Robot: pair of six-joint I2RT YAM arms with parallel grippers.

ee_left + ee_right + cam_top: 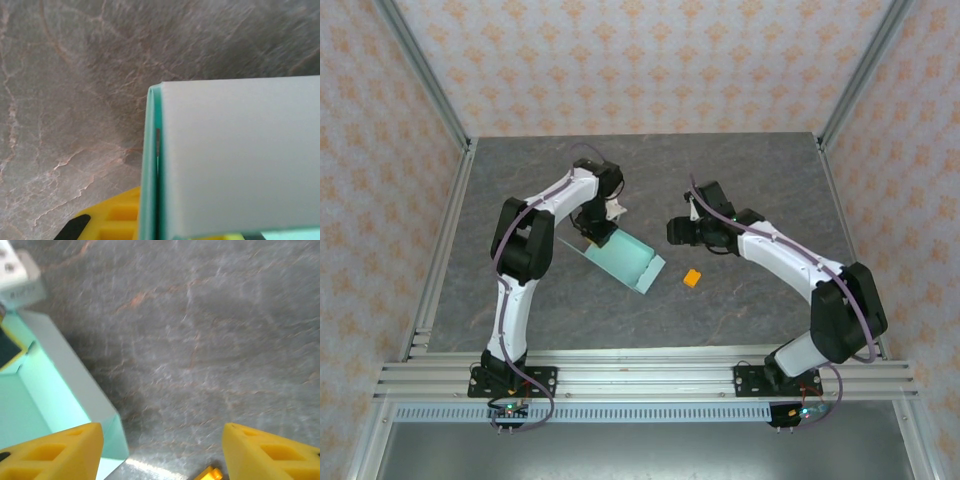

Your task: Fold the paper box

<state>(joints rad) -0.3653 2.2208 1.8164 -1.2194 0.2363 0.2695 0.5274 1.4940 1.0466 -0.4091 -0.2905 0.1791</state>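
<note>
The paper box is a pale mint-green open tray lying mid-table, its long side walls raised. My left gripper grips the box's far-left end. In the left wrist view a card wall runs between the jaws, with a yellow finger pressed against its left face. My right gripper hovers just right of the box, open and holding nothing. The right wrist view shows its fingers spread wide over bare table, with the box at the left.
A tiny orange block lies right of the box's near corner and also peeks in as the orange block by the right finger. Aluminium frame rails border the grey tabletop. Patterned walls enclose the cell.
</note>
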